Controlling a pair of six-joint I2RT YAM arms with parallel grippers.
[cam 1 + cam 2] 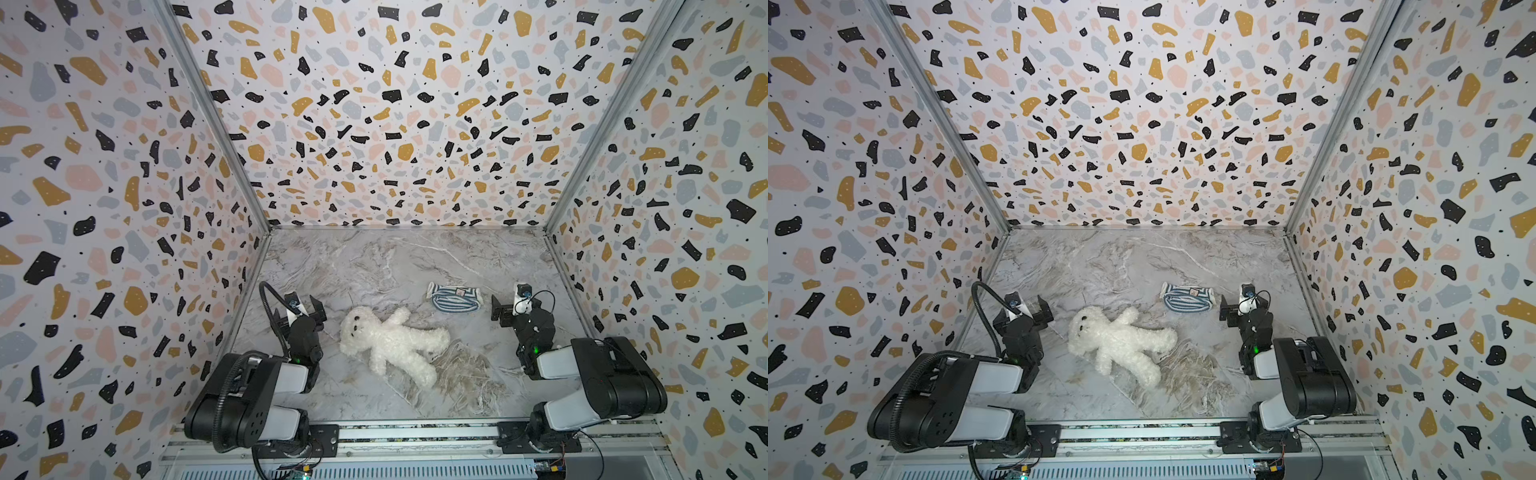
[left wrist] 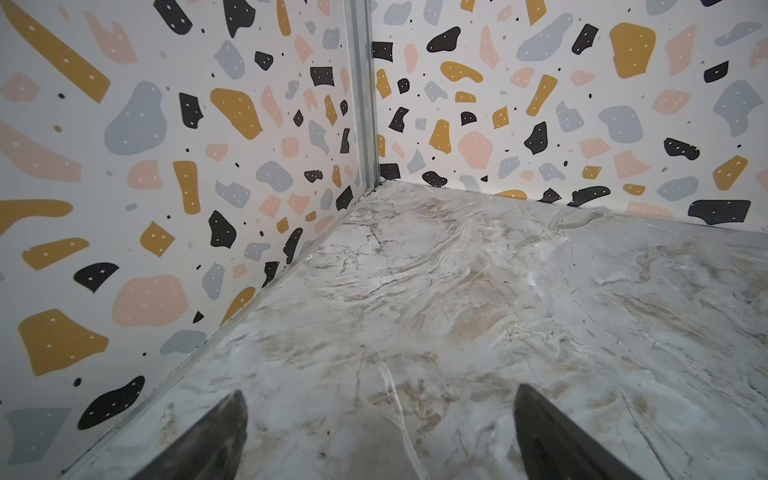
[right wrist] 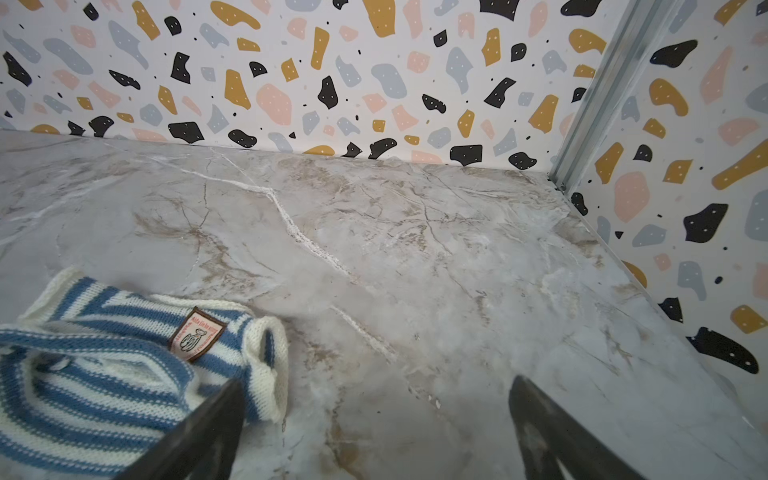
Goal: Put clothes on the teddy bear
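Your two top views hang high above the arm bases, side by side, looking steeply down at the whole bench (image 1: 374,266) and sharing almost everything. Your left wrist view sits low and close, facing the back corner on its side. Your right wrist view faces the opposite back corner, sharing the striped shirt (image 3: 104,365) with both top views.

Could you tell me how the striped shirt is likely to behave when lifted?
The striped shirt looks knitted and lies crumpled, so it will probably sag and fold. It seems small and thin, so likely light.
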